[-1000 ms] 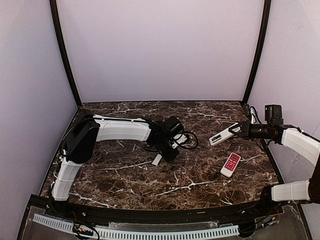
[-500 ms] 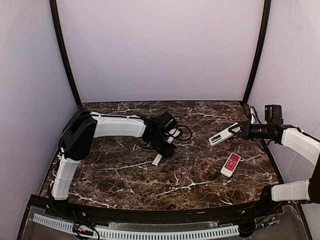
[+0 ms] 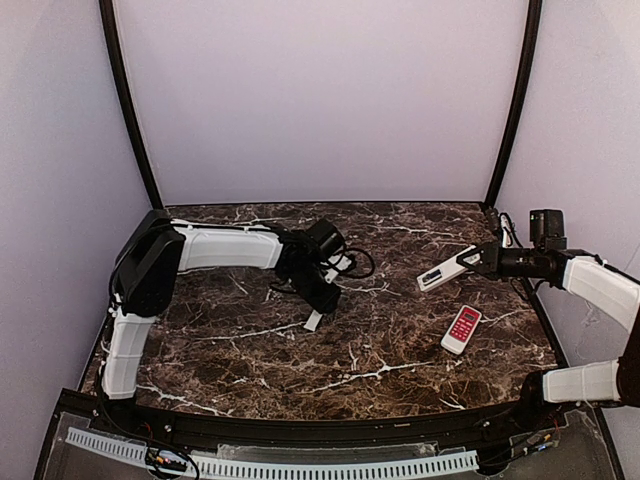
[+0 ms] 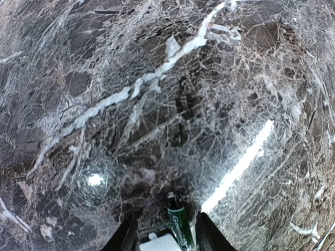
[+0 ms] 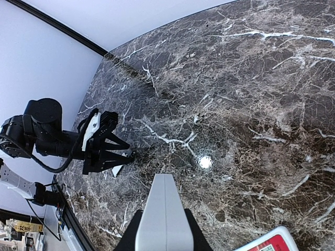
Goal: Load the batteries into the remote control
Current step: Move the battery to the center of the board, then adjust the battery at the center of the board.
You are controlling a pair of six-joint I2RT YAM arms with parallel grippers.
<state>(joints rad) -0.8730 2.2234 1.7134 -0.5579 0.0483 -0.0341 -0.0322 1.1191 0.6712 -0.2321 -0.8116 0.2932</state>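
My right gripper (image 3: 472, 262) is shut on one end of the long white remote control (image 3: 444, 271) and holds it above the table at the right. In the right wrist view the remote's plain grey-white body (image 5: 163, 209) runs out from between my fingers. My left gripper (image 3: 326, 302) is at the table's middle, pointing down. It is open over a slim green-wrapped battery (image 4: 181, 226), whose dark end sticks out past the fingertips. The left gripper also shows in the right wrist view (image 5: 125, 155). No other battery is in view.
A small white cover piece (image 3: 314, 320) lies on the marble just in front of the left gripper and shows in the right wrist view (image 5: 116, 170). A shorter red-and-white remote (image 3: 461, 329) lies at the right. Black cable (image 3: 362, 268) loops behind the left wrist.
My left arm has drawn back to the left, carrying its gripper a little left and away from the centre. The right arm and the white remote have not moved.
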